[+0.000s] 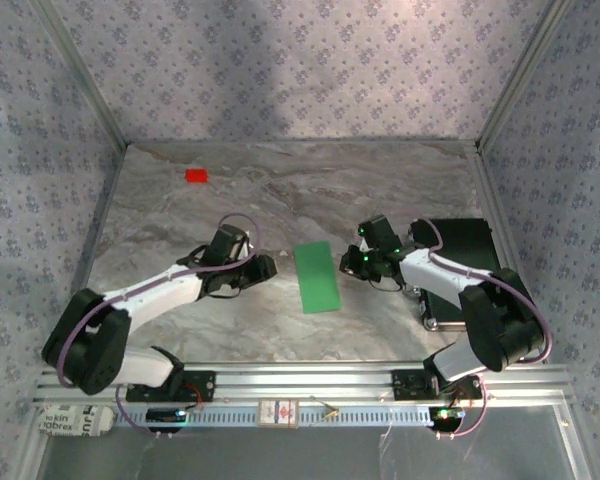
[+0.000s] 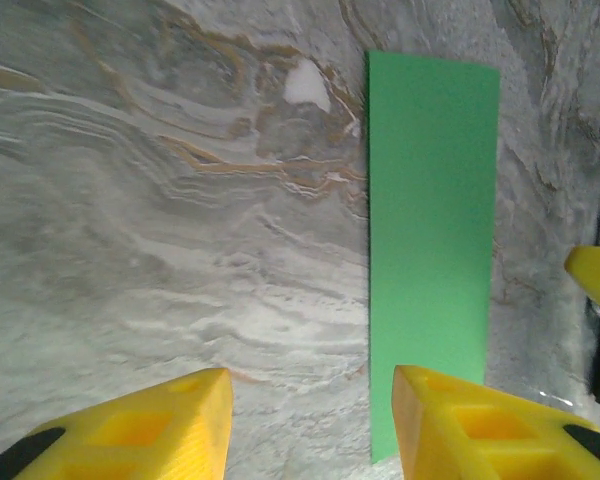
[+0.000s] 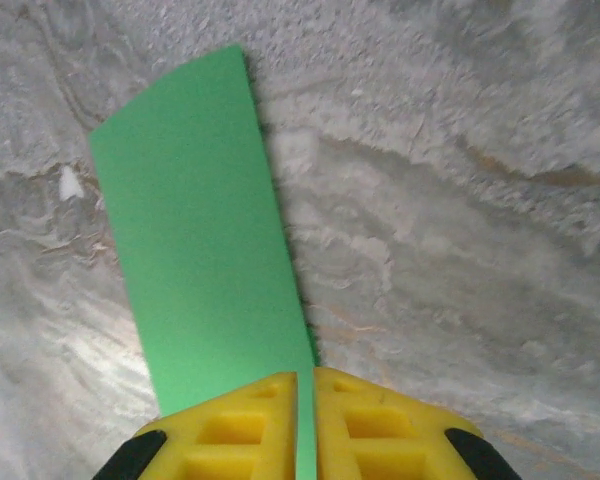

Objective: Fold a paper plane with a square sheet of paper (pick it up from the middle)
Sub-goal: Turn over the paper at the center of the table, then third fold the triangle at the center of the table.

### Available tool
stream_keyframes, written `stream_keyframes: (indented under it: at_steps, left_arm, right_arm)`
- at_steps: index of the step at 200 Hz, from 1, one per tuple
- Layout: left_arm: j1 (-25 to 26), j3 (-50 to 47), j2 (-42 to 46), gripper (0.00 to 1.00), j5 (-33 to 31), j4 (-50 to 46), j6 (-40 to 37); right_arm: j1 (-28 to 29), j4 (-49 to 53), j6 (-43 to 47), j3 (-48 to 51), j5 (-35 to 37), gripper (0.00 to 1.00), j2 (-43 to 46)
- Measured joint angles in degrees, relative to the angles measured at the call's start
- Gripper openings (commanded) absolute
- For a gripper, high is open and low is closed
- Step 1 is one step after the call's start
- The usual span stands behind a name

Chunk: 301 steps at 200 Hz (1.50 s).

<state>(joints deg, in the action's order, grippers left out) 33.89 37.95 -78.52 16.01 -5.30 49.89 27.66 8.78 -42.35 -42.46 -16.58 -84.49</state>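
The green sheet of paper [image 1: 317, 277] lies flat on the marble table as a long narrow rectangle, apparently folded in half. My left gripper [image 1: 265, 267] sits just left of it, low over the table. In the left wrist view the left gripper [image 2: 312, 385] is open over bare marble, and its right finger [image 2: 460, 425] overlaps the paper's [image 2: 430, 250] near corner. My right gripper [image 1: 352, 262] is at the paper's right side. In the right wrist view the right gripper [image 3: 306, 378] is shut, its fingertips over the paper's [image 3: 200, 230] long edge, green showing in the slit.
A small red block [image 1: 196, 175] lies at the far left of the table. A black case [image 1: 460, 240] sits at the right behind the right arm. A yellow finger [image 2: 595, 275] of the right gripper shows at the right edge of the left wrist view.
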Motion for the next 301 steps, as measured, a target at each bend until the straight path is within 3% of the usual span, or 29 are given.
stream_keyframes:
  at_steps: [30, 69, 141, 208, 301]
  left_arm:
    - [0.7, 2.0, -4.7, 0.46, 3.3, 2.9, 1.7]
    - [1.2, 2.7, -7.8, 0.47, 5.9, 5.5, 3.5]
    - [2.3, 4.4, -13.8, 0.47, 9.0, 8.1, 5.6]
    - [4.1, 7.3, -20.5, 0.42, 10.6, 11.5, 7.6]
    - [4.1, 8.6, -22.2, 0.34, 11.3, 11.5, 8.3]
  right_arm:
    - [-0.3, -5.1, -0.5, -0.2, -7.3, 0.08, -4.1]
    - [-0.3, -7.3, -0.8, -0.9, -11.7, 0.07, -10.1]
    - [-1.9, -11.6, -1.9, 1.9, -14.4, 0.06, -12.0]
    - [-2.2, -16.0, -5.3, 3.9, -15.6, 0.05, -12.0]
    - [-2.2, -16.3, -6.2, 4.0, -15.6, 0.05, -12.1]
